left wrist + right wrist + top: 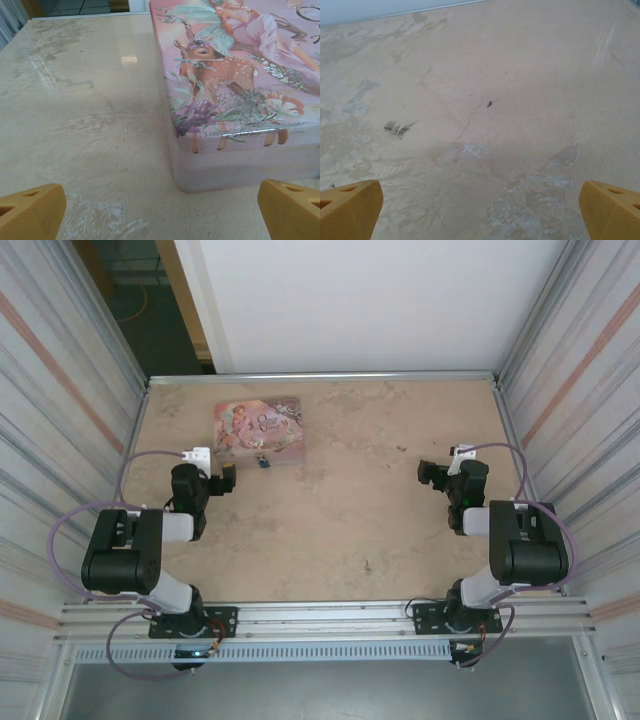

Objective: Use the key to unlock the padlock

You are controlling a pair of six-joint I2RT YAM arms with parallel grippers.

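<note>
The padlock (263, 461) is a tiny dark-blue spot with a silvery bit, hanging on the near side of the pink illustrated tin (258, 427). I cannot make out the key. My left gripper (227, 481) hovers just left of the padlock and near the tin's front left corner, open with nothing between its yellow fingertips (31, 210). In the left wrist view the tin (240, 75) stands close ahead on the right, beyond the left gripper (162, 220). My right gripper (431, 474) is open over bare table at the right, well apart from the padlock. Its fingertips (611, 209) frame bare marbled table.
The beige marbled table (350, 520) is walled by corrugated metal panels on both sides (60, 390) and a white wall at the back. A metal rail (320, 620) carries both arm bases along the near edge. Open tabletop lies between the two arms.
</note>
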